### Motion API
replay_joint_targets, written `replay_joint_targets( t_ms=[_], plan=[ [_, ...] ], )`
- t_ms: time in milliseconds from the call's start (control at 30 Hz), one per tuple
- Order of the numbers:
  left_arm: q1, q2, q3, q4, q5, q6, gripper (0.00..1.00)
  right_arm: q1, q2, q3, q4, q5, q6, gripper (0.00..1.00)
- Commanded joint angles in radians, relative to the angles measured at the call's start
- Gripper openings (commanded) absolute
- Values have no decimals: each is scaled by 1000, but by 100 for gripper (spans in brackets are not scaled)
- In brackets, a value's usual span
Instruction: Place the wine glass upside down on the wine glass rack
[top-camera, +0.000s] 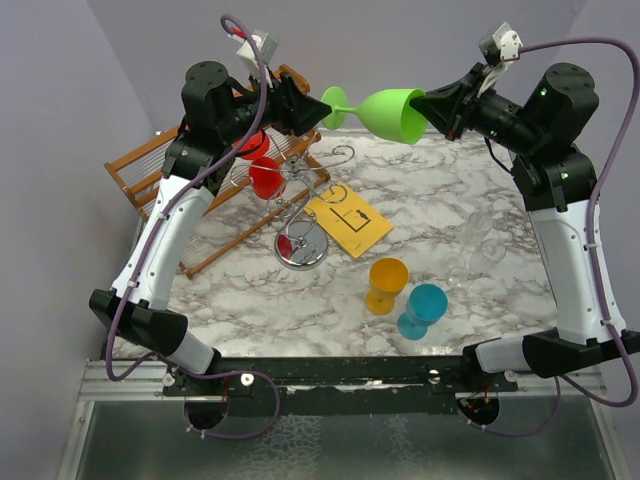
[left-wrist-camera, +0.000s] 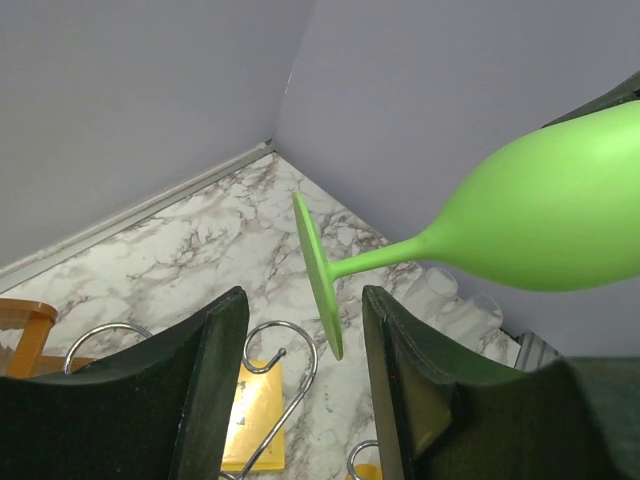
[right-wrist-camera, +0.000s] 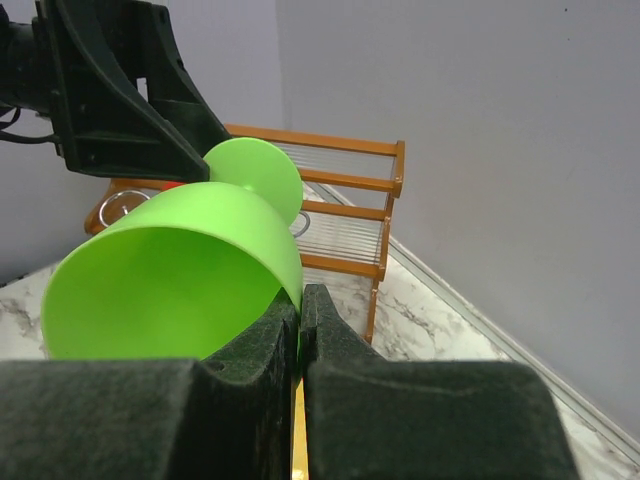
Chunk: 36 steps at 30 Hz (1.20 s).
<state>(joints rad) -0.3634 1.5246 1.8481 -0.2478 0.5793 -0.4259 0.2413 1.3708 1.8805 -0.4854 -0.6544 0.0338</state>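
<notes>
One wooden slatted rack (top-camera: 150, 170) stands at the bench's (top-camera: 240, 290) left side. Left claw (left-wrist-camera: 303, 300): open, one finger on each side of the glass foot, with a gap on both sides. One silver wine glass rack (top-camera: 300, 250) stands right of the wooden rack, with two red glasses (top-camera: 267, 178) among its arms. One yellow card (top-camera: 348, 222) lies beside its base. One green wine glass (top-camera: 390, 113) is held horizontal in the air, foot pointing left. One orange glass (top-camera: 386, 283) and one teal glass (top-camera: 423, 308) stand near the front. Clear glasses (top-camera: 480, 240): count unclear. Right claw (right-wrist-camera: 300, 300): closed on the wine glass rim.
</notes>
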Motion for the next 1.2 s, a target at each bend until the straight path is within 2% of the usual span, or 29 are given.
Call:
replay_joint_targets(
  t_ms=[0, 233, 367, 467, 600, 633, 867, 1033, 1100, 1167],
  plan=[
    [-15, 8, -14, 25, 14, -6, 48, 4, -28, 1, 55, -26, 29, 1],
    [-29, 16, -18, 21, 11, 0, 30, 4, -34, -10, 63, -20, 28, 1],
    [-34, 17, -20, 23, 17, 0, 17, 4, -37, -26, 72, -13, 25, 1],
    [-34, 12, -25, 31, 29, 6, 2, 4, -38, -40, 83, -9, 25, 1],
    [-34, 1, -32, 58, 23, 17, 0, 3, -42, -61, 93, 0, 21, 2],
    [-34, 3, -25, 52, 21, 19, 0, 4, -43, -68, 95, 1, 20, 5],
    [-30, 9, 28, 17, -35, 55, 0, 4, -63, -109, 100, 3, -6, 44],
    [-10, -6, 60, -25, -102, 122, 0, 4, -94, -130, 72, 60, -46, 75],
    [2, -16, 73, -39, -129, 146, 0, 4, -106, -139, 58, 91, -65, 83],
    [14, -28, 83, -53, -162, 174, 0, 4, -118, -146, 42, 121, -86, 98]
  ],
)
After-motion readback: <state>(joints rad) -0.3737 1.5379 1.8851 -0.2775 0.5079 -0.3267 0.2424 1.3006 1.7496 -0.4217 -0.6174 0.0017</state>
